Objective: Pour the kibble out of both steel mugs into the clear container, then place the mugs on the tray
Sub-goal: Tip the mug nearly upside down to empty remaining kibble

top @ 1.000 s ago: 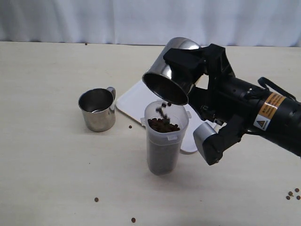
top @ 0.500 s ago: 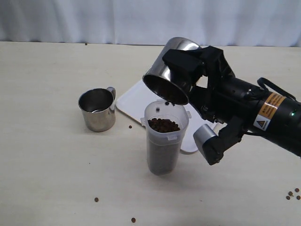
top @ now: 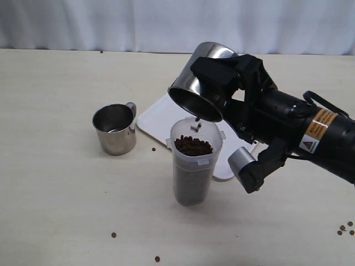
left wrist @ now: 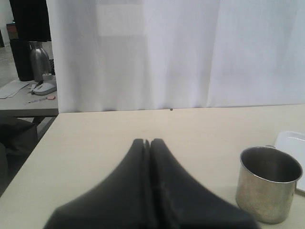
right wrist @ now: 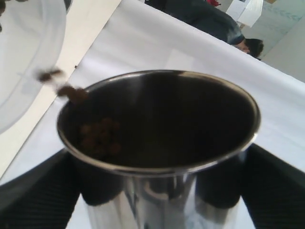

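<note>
Thinner kibble [top: 192, 146] stream; tilted steel mug [top: 188, 91] above nearly full clear container [top: 191, 177].

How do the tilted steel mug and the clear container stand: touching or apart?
Apart. The right wrist view shows a strip of table between the tilted steel mug and the clear container, with kibble in mid-air across that gap.

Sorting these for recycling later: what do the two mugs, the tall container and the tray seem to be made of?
The tilted mug and the standing mug look like polished stainless steel: mirror-bright, reflective walls. The clear container seems translucent plastic; the kibble shows through its cloudy wall. The tray looks like smooth white plastic, probably.
</note>
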### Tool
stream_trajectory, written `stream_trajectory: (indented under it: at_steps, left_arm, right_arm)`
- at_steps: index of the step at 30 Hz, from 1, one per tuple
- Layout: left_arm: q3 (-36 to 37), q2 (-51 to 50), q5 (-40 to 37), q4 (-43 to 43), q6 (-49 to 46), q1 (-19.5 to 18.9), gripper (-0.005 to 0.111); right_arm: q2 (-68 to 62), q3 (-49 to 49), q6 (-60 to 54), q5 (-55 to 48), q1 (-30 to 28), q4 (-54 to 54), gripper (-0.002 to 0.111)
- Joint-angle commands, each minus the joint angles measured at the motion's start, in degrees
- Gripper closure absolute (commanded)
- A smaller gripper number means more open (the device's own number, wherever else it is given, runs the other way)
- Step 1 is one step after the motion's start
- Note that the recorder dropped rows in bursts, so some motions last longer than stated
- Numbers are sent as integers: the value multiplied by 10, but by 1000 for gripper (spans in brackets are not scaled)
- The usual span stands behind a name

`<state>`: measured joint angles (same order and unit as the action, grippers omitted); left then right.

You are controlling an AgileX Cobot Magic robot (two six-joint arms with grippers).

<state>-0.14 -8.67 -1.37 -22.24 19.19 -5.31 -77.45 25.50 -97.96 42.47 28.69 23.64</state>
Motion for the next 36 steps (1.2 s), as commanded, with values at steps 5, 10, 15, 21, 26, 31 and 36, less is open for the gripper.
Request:
stream_trajectory:
  at_steps: [5,10,15,21,26,31,36]
  left_arm:
    - [1,4,4,1,2,-1,107]
    - [1,4,4,1,2,-1,107]
    - [1,4,4,1,2,-1,107]
    - [1,4,4,3,2,-1,107]
    - [1,4,4,3,2,-1,107]
    - [1,4,4,3,2,-1,107]
    - [1,4,4,3,2,-1,107]
  right_arm:
    - [2,4,-15,14,1,14,103]
    - [2,4,-33,14,1,14,103]
    - [2,4,-48,14,1,14,103]
    - [2,4,-58,16,1,14,103]
    - [2,4,-72,25,1,23,103]
    - [2,4,-81,27,1,28,103]
    - [2,4,-94,27,1,28,100]
